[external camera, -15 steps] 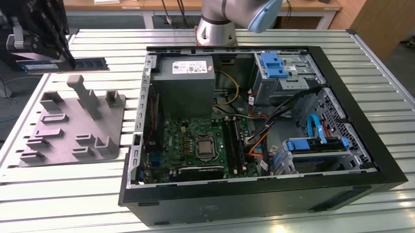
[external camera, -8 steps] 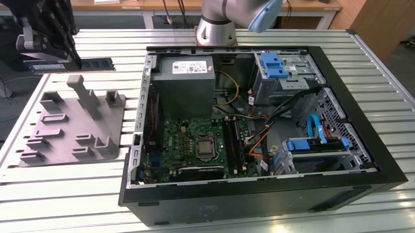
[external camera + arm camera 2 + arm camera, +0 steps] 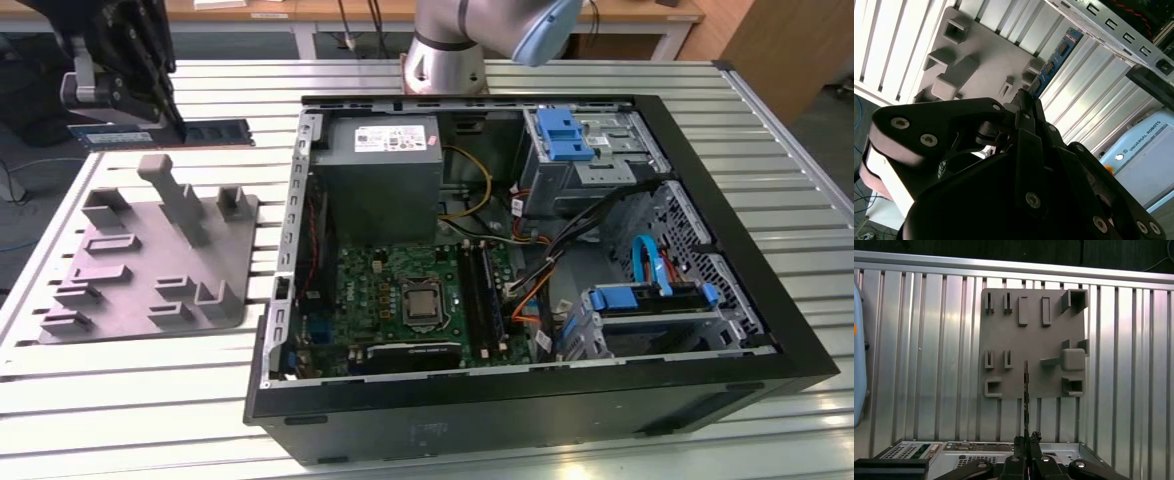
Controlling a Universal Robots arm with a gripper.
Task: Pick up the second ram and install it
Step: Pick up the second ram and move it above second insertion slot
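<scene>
Computer case (image 3: 534,395) sits nearest, lower centre of the exterior view, side open. It holds a green motherboard (image 3: 387,290), grey power supply (image 3: 380,165), blue drive brackets (image 3: 561,135) and loose cables. To its left a grey fixture plate (image 3: 147,260) lies on the slatted table (image 3: 160,400). Farther off, upper left, the gripper (image 3: 167,120) pinches the second ram (image 3: 214,132), fingers pressed together on it, stick level beyond the plate. Second wrist view: blue-green board, dark chips. First wrist view: edge-on, a thin line. Label not discernible.
</scene>
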